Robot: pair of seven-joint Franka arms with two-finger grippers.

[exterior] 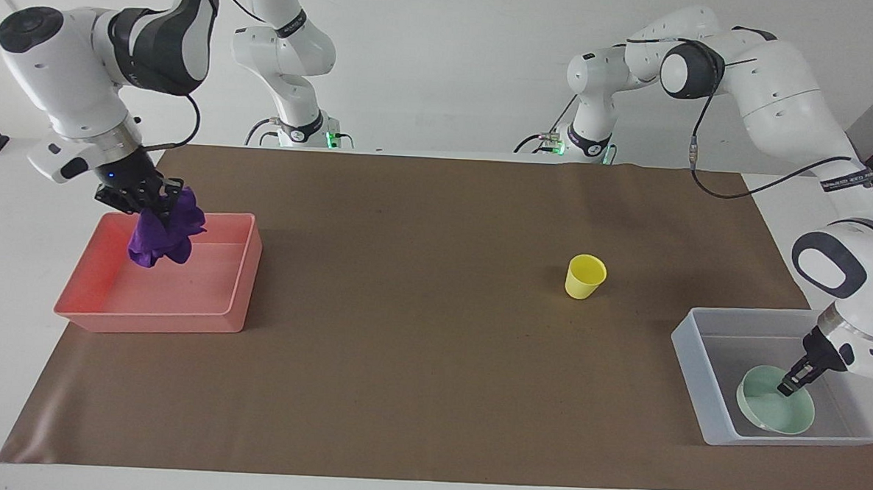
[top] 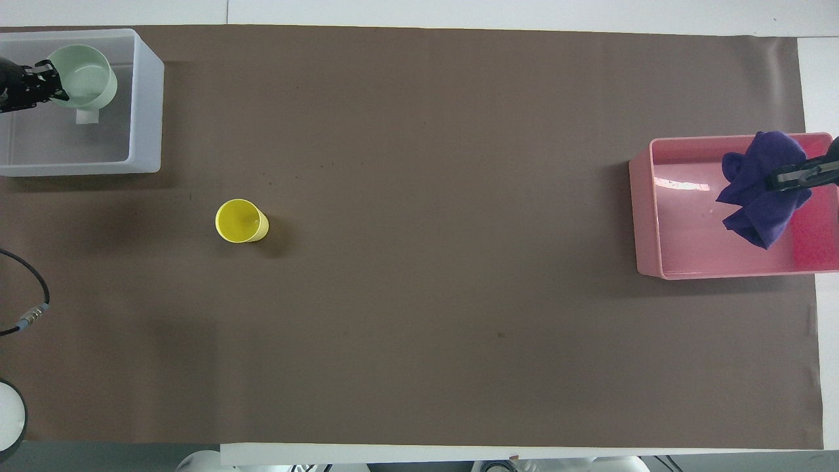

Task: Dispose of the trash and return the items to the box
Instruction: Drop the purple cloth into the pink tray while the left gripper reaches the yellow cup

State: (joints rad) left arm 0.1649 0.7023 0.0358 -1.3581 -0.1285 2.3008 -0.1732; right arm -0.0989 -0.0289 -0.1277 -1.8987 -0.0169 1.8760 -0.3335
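My right gripper [exterior: 152,205] is shut on the deep-purple wad [exterior: 163,234], which hangs over the inside of the pink tray [exterior: 238,306]. In the overhead view the right gripper [top: 781,177] and the wad [top: 757,196] show over the pink tray [top: 645,223]. My left gripper [exterior: 791,388] is shut on the rim of the mint-green bowl [exterior: 772,413], low inside the translucent box [exterior: 693,367], in the part farther from the robots. The overhead view shows the left gripper [top: 47,82], the bowl [top: 84,75] and the box [top: 148,98]. The yellow cup [exterior: 586,276] stands upright on the mat, also in the overhead view [top: 241,221].
A brown mat [exterior: 431,362] covers the table between the tray and the box. The box's white sticker [top: 86,117] shows partly under the bowl. A cable loop [top: 29,308] lies at the left arm's edge of the overhead view.
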